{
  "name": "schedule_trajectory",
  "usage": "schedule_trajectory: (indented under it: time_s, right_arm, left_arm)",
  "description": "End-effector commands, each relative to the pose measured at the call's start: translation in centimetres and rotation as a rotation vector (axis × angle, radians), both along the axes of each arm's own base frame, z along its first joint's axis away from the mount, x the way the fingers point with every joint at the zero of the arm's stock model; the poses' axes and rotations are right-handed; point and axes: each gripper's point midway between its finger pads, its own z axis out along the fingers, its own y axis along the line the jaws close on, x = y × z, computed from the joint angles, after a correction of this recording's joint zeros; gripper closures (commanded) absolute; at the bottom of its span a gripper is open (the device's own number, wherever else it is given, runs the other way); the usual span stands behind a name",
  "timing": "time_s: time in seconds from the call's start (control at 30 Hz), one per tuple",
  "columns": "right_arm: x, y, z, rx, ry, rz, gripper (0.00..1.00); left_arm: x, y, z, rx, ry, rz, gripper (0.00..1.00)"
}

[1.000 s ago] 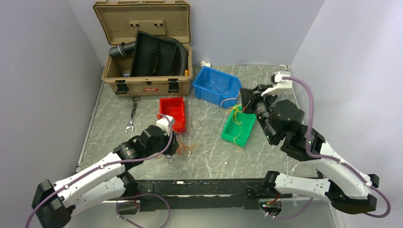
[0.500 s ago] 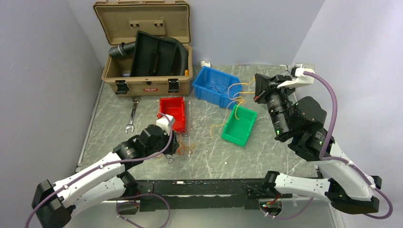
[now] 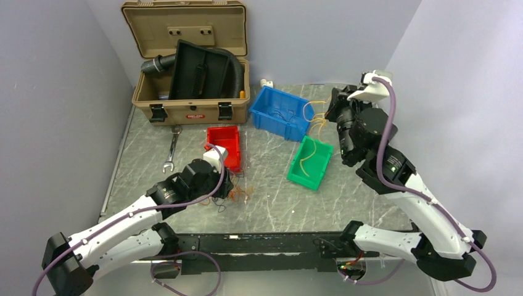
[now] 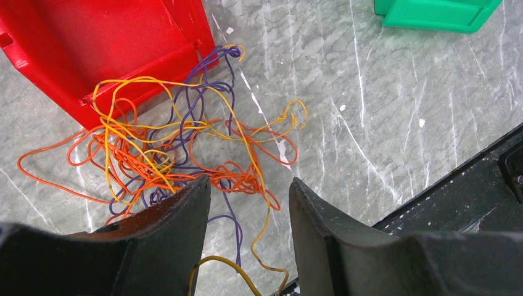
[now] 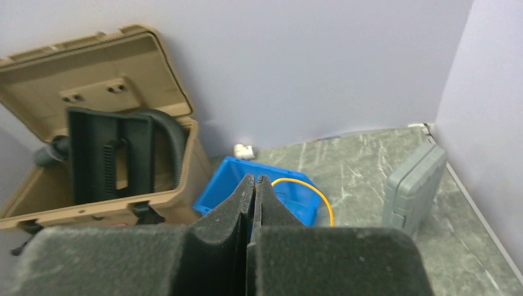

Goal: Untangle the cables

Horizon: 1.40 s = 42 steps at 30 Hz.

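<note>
The cables (image 4: 172, 154) lie in a tangle of orange, yellow and purple strands on the table, against the front of the red bin (image 4: 111, 49). The tangle also shows in the top view (image 3: 239, 193). My left gripper (image 4: 247, 182) is open just above the tangle's near edge, with loose yellow and purple strands between the fingers. It also shows in the top view (image 3: 223, 185). My right gripper (image 5: 255, 179) is shut on a yellow cable (image 5: 316, 191) and held high at the back right (image 3: 333, 110). That cable (image 3: 306, 157) hangs down into the green bin (image 3: 321, 166).
A blue bin (image 3: 280, 111) stands behind the green one. An open tan toolbox (image 3: 185, 102) holding a black hose and tray is at the back left. A wrench (image 3: 171, 148) lies left of the red bin (image 3: 224, 143). A grey case (image 5: 413, 185) sits at the far right.
My right gripper has risen and swung back toward the far right corner, drawing the yellow cable up from the green bin. The left arm has barely moved.
</note>
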Motion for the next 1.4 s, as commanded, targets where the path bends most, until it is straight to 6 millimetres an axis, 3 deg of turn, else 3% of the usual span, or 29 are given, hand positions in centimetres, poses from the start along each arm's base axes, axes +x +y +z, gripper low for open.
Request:
schedule_trajectory:
  time_s: [0.0,0.27,0.37,0.47,0.73,0.9,1.17,1.37]
  right_arm:
    - [1.8,0.2,-3.0,0.0,0.068,-0.001,1.0]
    - [3.7,-0.2,-8.9,-0.036,0.217,-0.059,1.0]
    - [3.7,-0.4,-9.9,-0.039,0.24,-0.066,1.0]
    - [3.7,-0.6,-8.6,-0.032,0.219,-0.06,1.0]
    - [3.2,-1.0,-2.1,-0.01,0.105,-0.028,1.0]
    - [2.5,-1.8,0.2,-0.018,0.064,-0.033,1.0]
    - [1.3,-3.6,-0.1,-0.035,0.073,-0.08,1.0]
    - [1.2,-4.4,-2.2,-0.063,0.106,-0.121,1.0]
  left_arm:
    - [0.5,0.0,1.6,-0.018,-0.042,0.008,0.46]
    - [0.2,0.7,1.3,-0.014,-0.046,0.023,0.46]
    - [0.2,0.7,1.3,-0.01,-0.049,0.024,0.46]
    - [0.2,0.6,1.3,-0.008,-0.05,0.019,0.45]
    - [0.4,0.4,1.4,-0.006,-0.049,0.015,0.46]
    - [0.3,0.7,1.4,-0.004,-0.05,0.023,0.46]
    - [0.3,0.9,1.9,-0.013,-0.067,0.032,0.46]
    - [0.4,0.9,2.2,-0.009,-0.067,0.028,0.46]
